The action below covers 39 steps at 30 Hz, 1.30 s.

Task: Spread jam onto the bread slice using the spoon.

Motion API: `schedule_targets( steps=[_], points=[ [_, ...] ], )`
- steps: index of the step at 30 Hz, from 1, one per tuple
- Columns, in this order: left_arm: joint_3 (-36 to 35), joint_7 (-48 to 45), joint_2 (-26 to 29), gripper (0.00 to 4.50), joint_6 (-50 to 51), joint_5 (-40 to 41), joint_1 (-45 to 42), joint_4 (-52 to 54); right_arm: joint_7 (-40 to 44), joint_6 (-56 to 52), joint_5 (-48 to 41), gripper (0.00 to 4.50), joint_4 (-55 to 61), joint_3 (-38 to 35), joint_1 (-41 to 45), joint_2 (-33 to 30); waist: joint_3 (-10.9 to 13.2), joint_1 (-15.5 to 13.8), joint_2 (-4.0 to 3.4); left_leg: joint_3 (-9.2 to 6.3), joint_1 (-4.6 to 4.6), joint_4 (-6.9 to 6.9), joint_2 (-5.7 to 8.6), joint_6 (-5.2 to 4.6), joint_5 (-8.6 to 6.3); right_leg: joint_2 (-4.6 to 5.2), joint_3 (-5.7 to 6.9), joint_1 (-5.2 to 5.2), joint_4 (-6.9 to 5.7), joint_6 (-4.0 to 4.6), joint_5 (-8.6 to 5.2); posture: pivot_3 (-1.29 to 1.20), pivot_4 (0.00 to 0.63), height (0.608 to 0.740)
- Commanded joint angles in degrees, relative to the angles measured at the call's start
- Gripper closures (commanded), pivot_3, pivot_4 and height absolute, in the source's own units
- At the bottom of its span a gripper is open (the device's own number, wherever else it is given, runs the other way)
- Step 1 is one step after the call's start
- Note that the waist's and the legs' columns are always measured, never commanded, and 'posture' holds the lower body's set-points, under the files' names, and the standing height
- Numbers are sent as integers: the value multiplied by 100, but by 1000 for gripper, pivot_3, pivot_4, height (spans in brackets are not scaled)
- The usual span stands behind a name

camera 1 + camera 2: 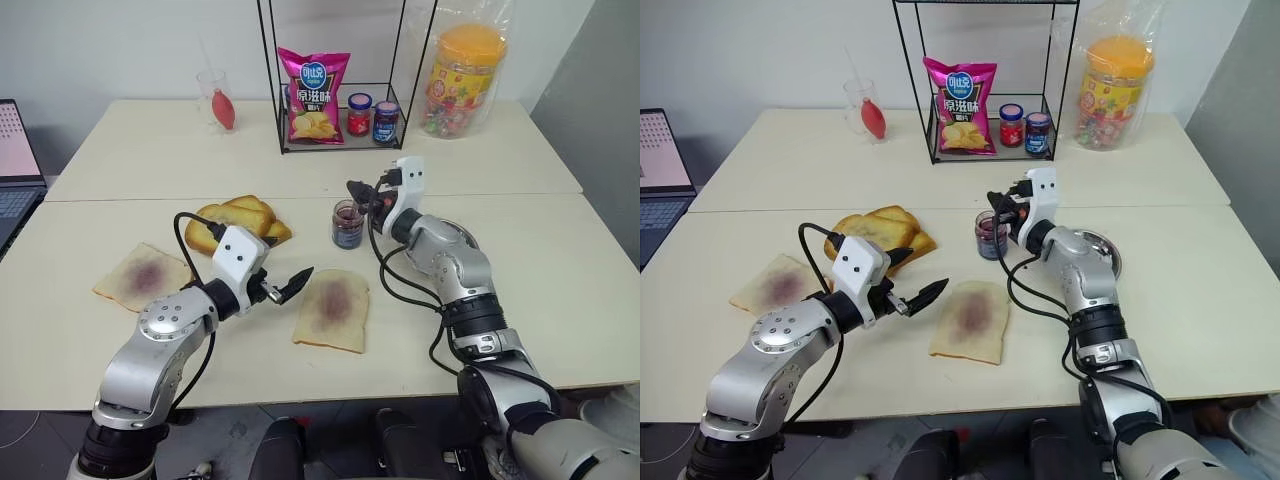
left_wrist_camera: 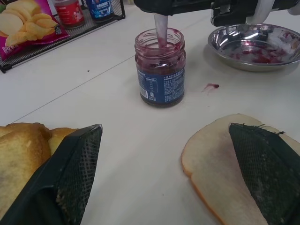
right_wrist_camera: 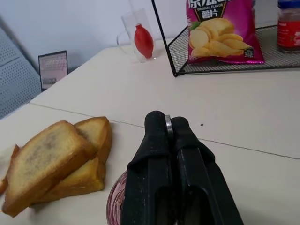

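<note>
I'm loading jam: my right tool (image 1: 357,190) is clamped on the spoon (image 2: 161,29), dipped into the jar (image 1: 347,224). Next, lift and carry to the bread slice (image 1: 333,308) just before the jar; left tool (image 1: 290,288) gapes beside it.

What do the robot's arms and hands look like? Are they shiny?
Yes. Both arms are shiny silver metal with black joints and loose black cables looping alongside. Each wrist carries a white boxy block. The left hand and right hand each have two black fingers, which look mesh-textured close up.
</note>
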State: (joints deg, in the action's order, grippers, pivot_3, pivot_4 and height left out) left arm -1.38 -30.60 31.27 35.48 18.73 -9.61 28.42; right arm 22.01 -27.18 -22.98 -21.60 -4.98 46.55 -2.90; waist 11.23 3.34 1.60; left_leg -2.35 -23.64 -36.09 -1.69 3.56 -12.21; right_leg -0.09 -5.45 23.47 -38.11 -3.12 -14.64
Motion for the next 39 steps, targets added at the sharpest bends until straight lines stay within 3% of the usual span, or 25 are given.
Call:
schedule_targets(
  steps=[1,13,39],
  points=[
    [3,0,-18,0,-140,-29,-75,43,-121,-274,-334,4496,283,-287,221,59,0,1,0,0,0,0,0,0,0,0,0,0,0,0,0,0,150,740],
    [152,2,-112,0,-227,-58,-238,-91,-665,-957,-1226,4496,170,-1184,449,295,0,5,0,-1,-2,1,0,0,0,-1,2,0,1,0,0,0,150,740],
    [120,-67,-167,0,-312,-110,-337,-213,-1316,-1165,-1971,4496,-101,-1938,740,340,0,9,0,-1,-12,1,0,0,0,-1,3,8,3,0,0,0,150,740]
  ],
)
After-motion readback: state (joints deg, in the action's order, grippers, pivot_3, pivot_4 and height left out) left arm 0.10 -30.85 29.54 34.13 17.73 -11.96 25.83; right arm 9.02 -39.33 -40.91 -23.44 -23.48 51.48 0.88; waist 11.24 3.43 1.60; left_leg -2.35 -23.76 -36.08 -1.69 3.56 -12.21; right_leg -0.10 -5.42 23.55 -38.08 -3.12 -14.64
